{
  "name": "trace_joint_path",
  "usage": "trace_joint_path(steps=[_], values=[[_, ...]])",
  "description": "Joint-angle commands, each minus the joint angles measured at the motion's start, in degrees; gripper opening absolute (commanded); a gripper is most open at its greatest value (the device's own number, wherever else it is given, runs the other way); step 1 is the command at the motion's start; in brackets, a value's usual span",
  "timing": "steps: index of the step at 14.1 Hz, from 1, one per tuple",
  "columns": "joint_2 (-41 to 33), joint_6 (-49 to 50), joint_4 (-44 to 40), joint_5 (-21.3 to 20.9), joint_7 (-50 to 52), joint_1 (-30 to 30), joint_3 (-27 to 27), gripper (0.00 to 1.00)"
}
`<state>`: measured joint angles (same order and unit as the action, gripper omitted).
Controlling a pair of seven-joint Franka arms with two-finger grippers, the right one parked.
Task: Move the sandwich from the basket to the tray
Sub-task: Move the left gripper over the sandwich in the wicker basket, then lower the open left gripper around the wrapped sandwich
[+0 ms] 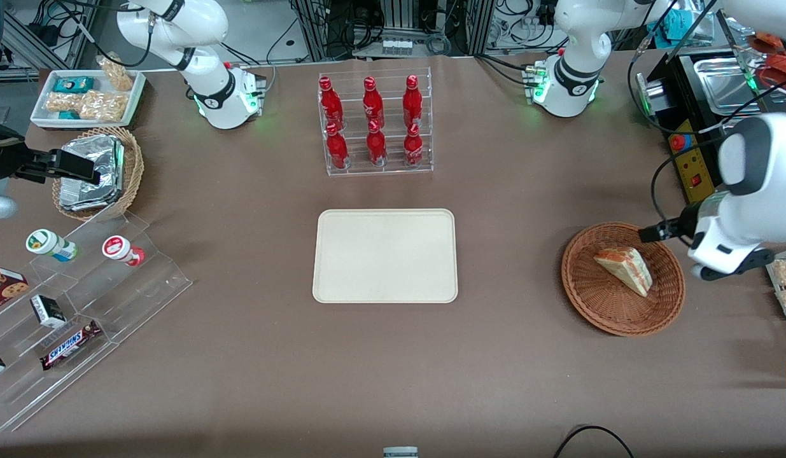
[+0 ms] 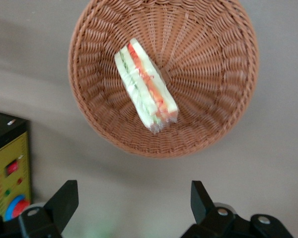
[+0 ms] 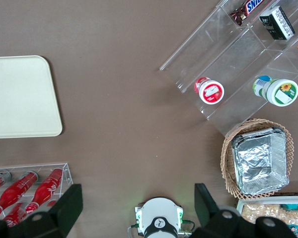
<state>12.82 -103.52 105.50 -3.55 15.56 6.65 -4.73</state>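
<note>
Risk here lies mostly in the grasp that has yet to be made. Reading the front view from its left edge across: the tray sits bare near the middle of the desk, a rack of red bottles farther from the camera than it. Toward the working arm's end lies the basket, and in it the sandwich — resting on its side, one point aimed at the basket's rim. The tool hangs above the basket's edge, its fingers spread wide and holding nothing.

The wedge is slick with clear wrap and tapers, so fingers closing across its slanted faces may squeeze it out sideways or pinch only loose film — I judge a grip across the flat bread faces safer. Descending too deep could drive a fingertip into the weave and drag the light basket along. A loose hold may also let the sandwich swing and fall short of the tray.
</note>
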Motion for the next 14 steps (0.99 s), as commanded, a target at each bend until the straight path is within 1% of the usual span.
trace_joint_path(steps=[1, 4, 5, 6, 9, 14], values=[[-2.3, -13.4, 11.0, -0.5, 0.8, -0.3, 0.7, 1.00], [-1.4, -29.6, 19.8, 0.3, 5.9, -0.2, 2.3, 1.00], [-0.5, -32.2, 20.7, 0.3, 8.0, -0.2, 2.3, 1.00], [0.6, -33.1, 20.7, 0.3, 10.3, -0.2, 2.4, 1.00], [2.4, -34.2, 20.7, 0.6, 11.9, -0.2, 2.4, 1.00], [2.1, -33.5, 18.1, 0.5, 20.9, -0.8, 2.2, 1.00]])
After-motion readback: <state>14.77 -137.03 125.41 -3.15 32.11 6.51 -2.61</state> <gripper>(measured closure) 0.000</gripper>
